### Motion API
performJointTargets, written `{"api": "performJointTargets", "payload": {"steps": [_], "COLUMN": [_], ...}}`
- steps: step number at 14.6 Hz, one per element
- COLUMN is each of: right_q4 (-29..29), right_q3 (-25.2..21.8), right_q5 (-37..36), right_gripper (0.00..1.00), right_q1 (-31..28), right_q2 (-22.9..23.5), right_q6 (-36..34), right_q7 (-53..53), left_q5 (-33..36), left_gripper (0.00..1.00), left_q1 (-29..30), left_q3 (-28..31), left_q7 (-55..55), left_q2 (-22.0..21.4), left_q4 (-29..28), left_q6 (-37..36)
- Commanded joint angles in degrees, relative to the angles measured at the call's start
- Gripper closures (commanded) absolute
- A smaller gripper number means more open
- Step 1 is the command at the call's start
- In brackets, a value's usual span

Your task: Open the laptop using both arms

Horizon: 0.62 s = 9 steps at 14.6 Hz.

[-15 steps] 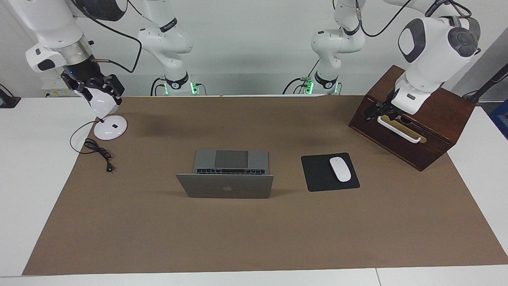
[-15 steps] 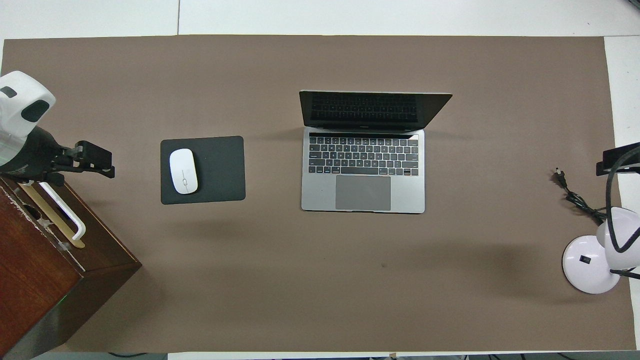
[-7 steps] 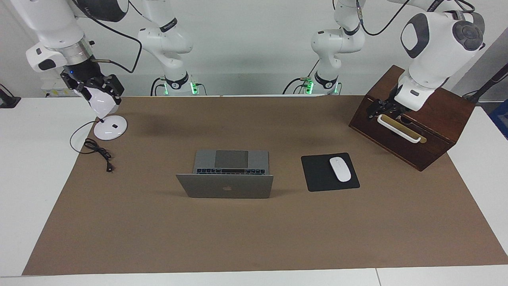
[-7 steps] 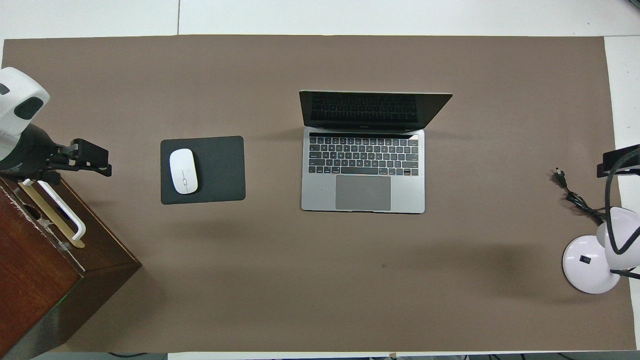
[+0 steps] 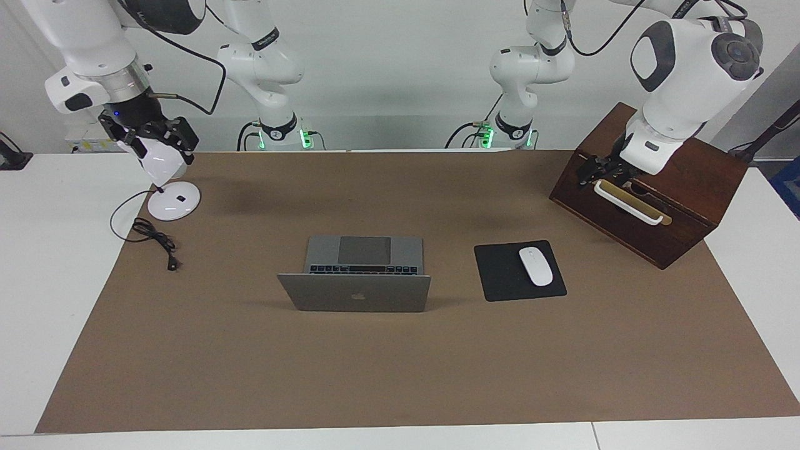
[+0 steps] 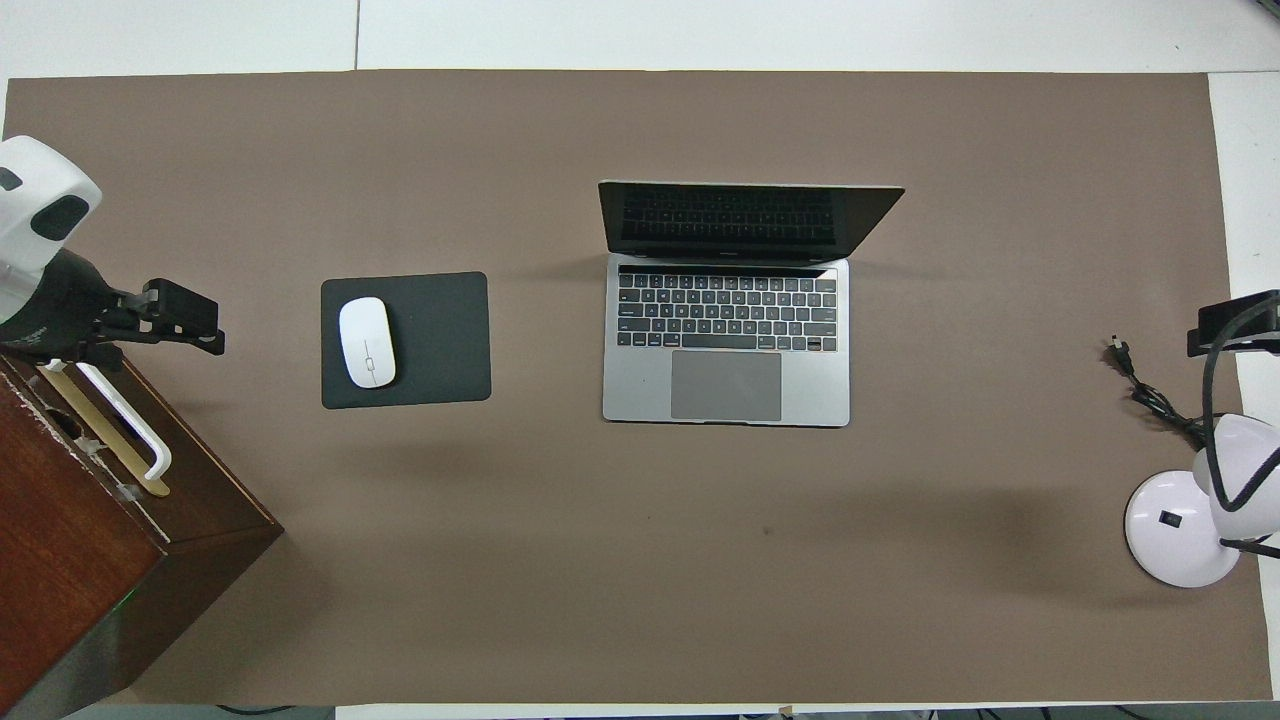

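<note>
– Tool on the left arm: report its state and position.

– Left tool (image 5: 601,170) is open and grips nothing. It hangs over the wooden box (image 5: 681,206), at one end of the white handle (image 5: 628,203). Whether it touches that handle cannot be told.

– And the right tool?

– Right tool (image 5: 159,134) is up over the white lamp (image 5: 174,201) at the right arm's end of the surface (image 5: 56,281). It is open. Nothing shows in its grip.

– Locate the laptop.

– Laptop (image 5: 356,300) sits mid-surface on the brown mat (image 5: 375,375), well apart from both tools. Its lid is raised and the screen faces the robots. The black mouse pad (image 5: 500,275), carrying the mouse (image 5: 535,266), lies beside it toward the left arm's end.

– So which step is in hand?

– Judged from the raised lid, the opening itself looks done. What remains is parking both arms clear.

– How is that done well?

– Raise each tool before moving it sideways.
Keep the left tool off the handle, so that the box is not dragged.
Keep the right tool off the lamp and its cable (image 5: 156,240).
Route neither arm over the lid, since a light knock could tip it shut.

– And if the lid needs more angle?

– Press one tool lightly on the bare strip beside the trackpad to hold the base down. Push the lid's top edge with the other tool, slowly, and do not pinch the screen.
</note>
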Motion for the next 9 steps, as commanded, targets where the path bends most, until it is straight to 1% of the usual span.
{"api": "performJointTargets", "payload": {"steps": [1,5,9], "right_q4": [-1.46,-1.46,-1.46], "right_q3": [0.37,0.37,0.37], "right_q5": [-0.4,-0.4,-0.31], "right_gripper": [0.0,0.0,0.0], "right_q1": [-0.42,-0.42,-0.42], "right_q2": [-1.3,-1.3,-1.3], "right_q6": [1.14,1.05,1.05], "right_q7": [0.31,0.13,0.39], "left_q5": [1.02,1.02,1.1], "left_gripper": [0.0,0.0,0.0], "left_q1": [-0.47,-0.47,-0.21], "left_q3": [0.19,-0.34,-0.25], "left_q7": [0.04,0.21,0.13], "left_q2": [0.45,-0.87,-0.87], "left_q4": [1.08,0.65,1.09], "left_q6": [-0.67,1.42,1.61]}}
